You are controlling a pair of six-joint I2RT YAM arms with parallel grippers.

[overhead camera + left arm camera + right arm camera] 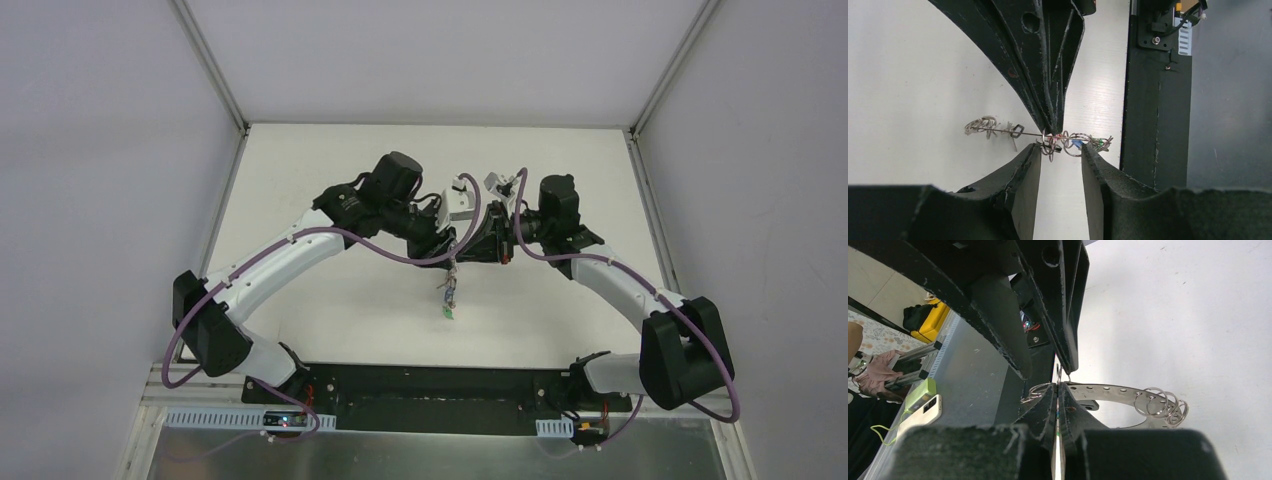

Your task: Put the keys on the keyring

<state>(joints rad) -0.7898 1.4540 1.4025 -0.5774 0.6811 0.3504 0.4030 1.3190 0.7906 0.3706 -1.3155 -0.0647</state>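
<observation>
The white desk (330,300) fills the middle of the top view. Both arms bend in over it, the left arm (300,245) from 8 o'clock and the right arm (610,280) from 4 o'clock. Their wrists meet just above the centre of the desk.

The left claw (1060,152) stands narrowly parted, with a clear strip of desk showing between its two black pads, which clamp nothing that can be seen. The right claw (1058,390) is pressed fully together on the keyring (1108,390). In the left wrist view its tips come down from 12 o'clock and pinch the metal right above the left claw's gap.

In the right wrist view the keyring is a flat grey band pierced with a row of holes. It leaves the pinched tips toward 3 o'clock. In the left wrist view it is edge-on, a thin line running out toward 9 o'clock from the pinch.

A bunch of small wire rings (1160,405) hangs on the band's far end, well clear of both claws.

The keys (1083,142) sit in a tangle at the mouth of the left claw. They lie between and just above its fingertips and spill past the finger at 3 o'clock. Whether the pads touch them cannot be told. In the top view they dangle below the two claws, toward 6 o'clock.

Smallest are a blue tag (1077,143) and a green tag (1103,145) among the keys.
</observation>
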